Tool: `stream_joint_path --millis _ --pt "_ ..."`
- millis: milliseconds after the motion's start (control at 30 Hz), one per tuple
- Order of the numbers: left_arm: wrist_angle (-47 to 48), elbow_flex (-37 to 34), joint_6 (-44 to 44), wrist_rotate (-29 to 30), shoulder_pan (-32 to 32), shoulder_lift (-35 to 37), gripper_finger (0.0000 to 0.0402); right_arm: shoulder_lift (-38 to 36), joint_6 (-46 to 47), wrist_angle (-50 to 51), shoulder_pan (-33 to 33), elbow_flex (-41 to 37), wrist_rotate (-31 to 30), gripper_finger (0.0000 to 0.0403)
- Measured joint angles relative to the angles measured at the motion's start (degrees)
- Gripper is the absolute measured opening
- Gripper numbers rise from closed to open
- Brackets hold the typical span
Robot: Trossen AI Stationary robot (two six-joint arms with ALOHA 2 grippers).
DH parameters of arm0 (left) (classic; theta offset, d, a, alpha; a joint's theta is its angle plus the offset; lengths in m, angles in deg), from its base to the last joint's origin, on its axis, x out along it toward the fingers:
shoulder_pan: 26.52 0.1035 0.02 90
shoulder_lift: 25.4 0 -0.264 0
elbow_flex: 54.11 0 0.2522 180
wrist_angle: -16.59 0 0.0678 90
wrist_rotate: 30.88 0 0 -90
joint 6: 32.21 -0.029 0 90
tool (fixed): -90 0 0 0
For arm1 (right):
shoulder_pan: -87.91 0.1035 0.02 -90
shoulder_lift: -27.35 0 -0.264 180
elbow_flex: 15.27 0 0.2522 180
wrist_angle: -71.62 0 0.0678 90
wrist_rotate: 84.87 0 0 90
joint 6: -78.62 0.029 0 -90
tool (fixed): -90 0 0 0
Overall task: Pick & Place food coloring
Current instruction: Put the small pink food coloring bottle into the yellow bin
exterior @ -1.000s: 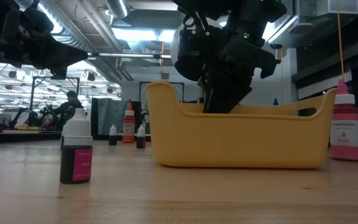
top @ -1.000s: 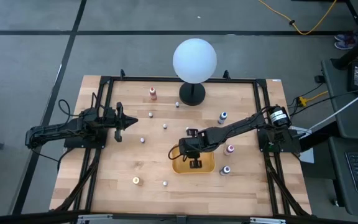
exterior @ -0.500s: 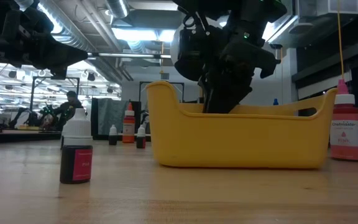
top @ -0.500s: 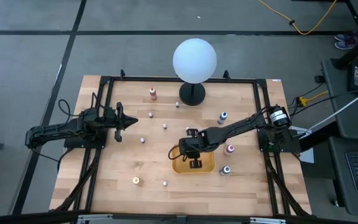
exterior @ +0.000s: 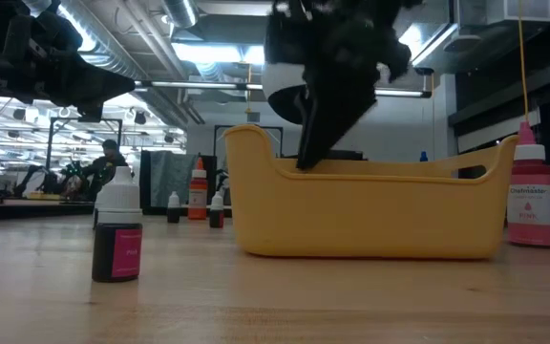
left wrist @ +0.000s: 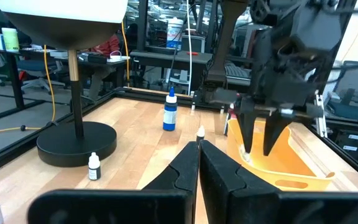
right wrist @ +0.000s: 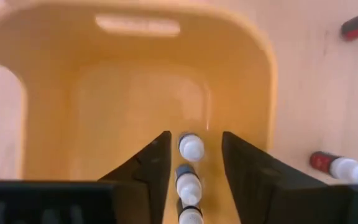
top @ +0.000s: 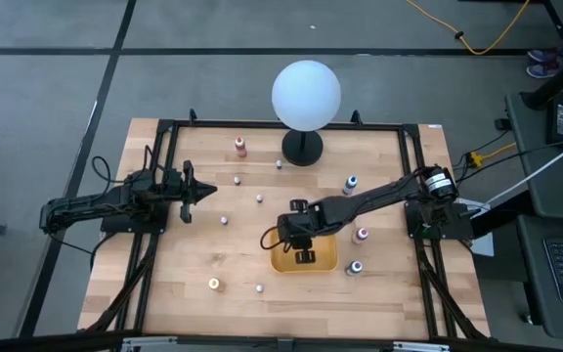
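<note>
My right gripper [right wrist: 191, 163] stands with its jaws apart and nothing clamped between them, poised over the yellow bin [right wrist: 48, 93]. Straight down the gap between its fingers [right wrist: 149, 163] I see small pale-capped bottles [right wrist: 190, 148] lying on the bin's floor in a line, end to end, their long axes running along the gap rather than across it. I count about three, but the nearest one is cut off at the picture's edge, and I cannot make out their colours or tell whether they touch each other. I judge the latest bottle has been let go, so what matters next is lifting clear of the bin's rim without dragging one along.

In the left wrist view the right gripper's jaws hang open just above the bin.

In the high view the right gripper [top: 296, 235] sits over the bin's far-left part, and loose bottles are scattered around it: a purple one [top: 362, 234] and a blue one [top: 356, 266] just beside the bin on the right arm's side, another blue one [top: 350, 183] farther back, a red one [top: 240, 148] near the lamp base [top: 302, 149]. The right arm is clearly nearer to these three on its own side.

My left gripper [top: 195, 192] waits closed and empty, well apart on its own side of the table [top: 194, 264].
</note>
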Motion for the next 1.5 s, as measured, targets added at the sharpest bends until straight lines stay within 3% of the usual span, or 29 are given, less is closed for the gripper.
stream_joint_path --millis 167,300,467,933,1100,1300,1500 --pt "0.00 0.01 0.00 0.01 -0.02 0.00 0.0008 -0.02 -1.97 2.18 3.09 5.67 -0.14 0.0169" --pt "-0.01 0.01 0.00 0.00 0.00 0.01 0.0011 -0.08 -6.06 0.24 7.48 9.33 -0.26 0.0167" --pt "0.00 0.01 0.00 -0.01 0.00 0.01 0.0012 1.47 -4.84 -0.57 10.98 14.44 -0.56 0.0162" --pt "-0.04 -0.01 0.00 -0.01 0.00 0.00 0.0008 22.87 -15.77 14.20 12.44 42.82 0.32 0.0162" --pt "-0.02 0.01 0.00 -0.01 0.00 0.01 0.0012 28.60 -16.86 16.97 10.36 50.68 6.45 0.0162" --pt "-0.06 0.01 0.00 -0.01 0.00 -0.01 0.0011 30.00 -15.94 16.24 9.19 50.14 14.66 0.0162" --pt "-0.04 0.01 0.00 -0.01 0.00 -0.01 0.0008 30.23 -16.90 16.13 9.19 50.14 16.41 0.0162"
